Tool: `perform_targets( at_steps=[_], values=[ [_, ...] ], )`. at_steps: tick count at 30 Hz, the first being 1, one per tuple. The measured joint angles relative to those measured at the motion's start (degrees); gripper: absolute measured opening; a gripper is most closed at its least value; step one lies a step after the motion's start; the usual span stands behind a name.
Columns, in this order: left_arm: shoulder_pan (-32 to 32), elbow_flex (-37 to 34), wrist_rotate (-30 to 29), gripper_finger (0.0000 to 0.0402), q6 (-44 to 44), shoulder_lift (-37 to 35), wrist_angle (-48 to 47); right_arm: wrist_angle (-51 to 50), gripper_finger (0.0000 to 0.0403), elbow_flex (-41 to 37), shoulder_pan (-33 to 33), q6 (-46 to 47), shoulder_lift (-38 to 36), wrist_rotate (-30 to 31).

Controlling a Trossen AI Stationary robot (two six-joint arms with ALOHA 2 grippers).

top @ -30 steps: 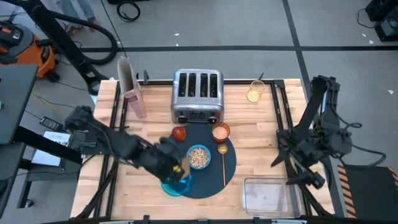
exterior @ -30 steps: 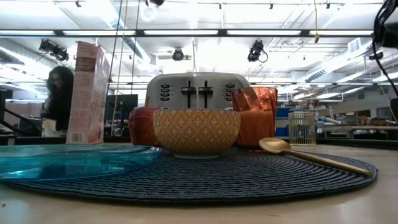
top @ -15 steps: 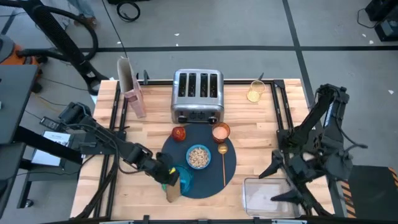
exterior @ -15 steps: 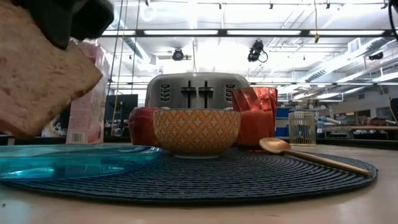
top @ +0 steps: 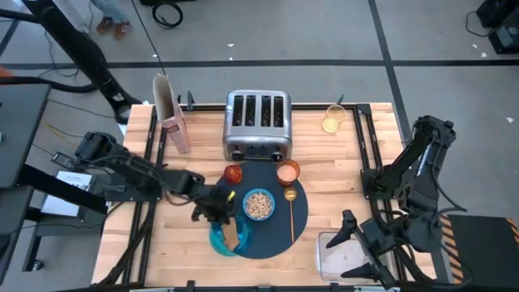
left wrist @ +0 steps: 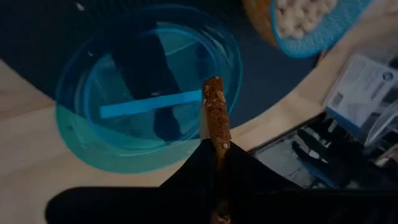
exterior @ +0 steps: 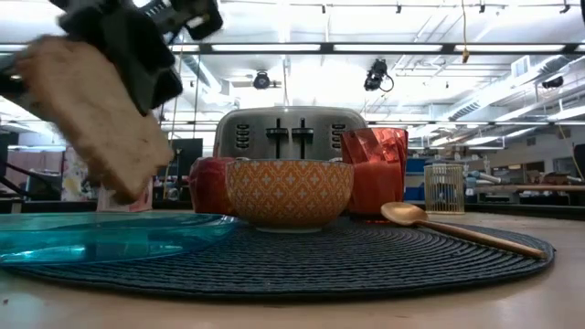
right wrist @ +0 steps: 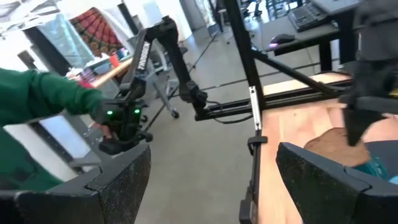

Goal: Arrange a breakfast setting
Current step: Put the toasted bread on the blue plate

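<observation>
The round dark slate-blue mat [top: 302,212] lies at the table's middle. On it are the small bowl [top: 259,203] of cereal, the copper cup [top: 288,172], the red apple [top: 234,173], the gold spoon [top: 291,214] and the blue plate [top: 217,242] at its near left. My left gripper [top: 219,212] is shut on a slice of toast [top: 232,234] above the plate [left wrist: 93,124]. In the low view the toast [exterior: 91,119] hangs at the left. My right gripper [top: 351,246] is open and empty over a clear container at the near right. My left gripper pinches the toast's two flat faces between its fingers at one edge of the slice [left wrist: 217,143]. It comes slanting down from the table's left. The toast hangs tilted below the fingers [exterior: 137,55], clear of the plate.
The steel four-slot toaster [top: 258,122] stands behind the mat. The pink-and-white cereal box [top: 172,113] is at the far left and a glass jar [top: 332,120] at the far right. A clear container [top: 350,258] sits at the near right. A person's green sleeve [right wrist: 43,99] shows beyond the table.
My left gripper has lowered the toast, so that it now hangs over the plate. My right arm has moved toward the table's near edge, over the clear container.
</observation>
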Motion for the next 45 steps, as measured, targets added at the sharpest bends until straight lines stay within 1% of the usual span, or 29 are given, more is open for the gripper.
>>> perform_targets(
  at_steps=[3, 7, 8, 11, 13, 19, 26, 36, 45],
  values=[
    [3.56, 0.00, 4.58, 0.0028, -0.51, 0.14, -0.70, -0.73, 0.0350, 0.00, -1.25, -1.05, -0.37, -2.73],
    [7.48, 0.00, 11.97, 0.0027, -2.67, 0.20, -0.71, -1.09, 0.0350, 0.00, -3.34, -3.39, -0.70, -8.11],
    [8.15, 0.00, 12.89, 0.0026, -3.62, 0.20, -0.71, -1.29, 0.0350, 0.00, -3.88, -4.03, -0.86, -9.64],
    [9.06, 0.00, 13.38, 0.0024, -5.81, 0.22, -0.85, -2.23, 0.0350, 0.00, -5.46, -6.22, -1.53, -14.41],
    [8.83, 0.00, 13.38, 0.0024, -6.19, 0.48, -0.81, -3.93, 0.0350, 0.00, -6.15, -6.47, -2.27, -16.37],
    [6.64, 0.00, 14.86, 0.0024, -9.17, 3.27, -1.17, -5.89, 0.0350, 0.00, -7.50, -7.81, -3.63, -17.46],
    [7.88, -0.02, 13.96, 0.0023, -10.57, 5.95, 1.00, -5.81, 0.0350, 0.00, -9.78, -8.12, -3.71, -21.73],
    [8.26, 0.02, 14.25, 0.0024, -10.84, 7.91, 2.25, -5.96, 0.0350, 0.00, -9.04, -7.64, -3.71, -22.52],
    [7.88, 0.02, 12.78, 0.0042, -10.25, 7.85, 0.87, -6.16, 0.0350, 0.00, -8.91, -7.65, -3.71, -23.33]
  ],
)
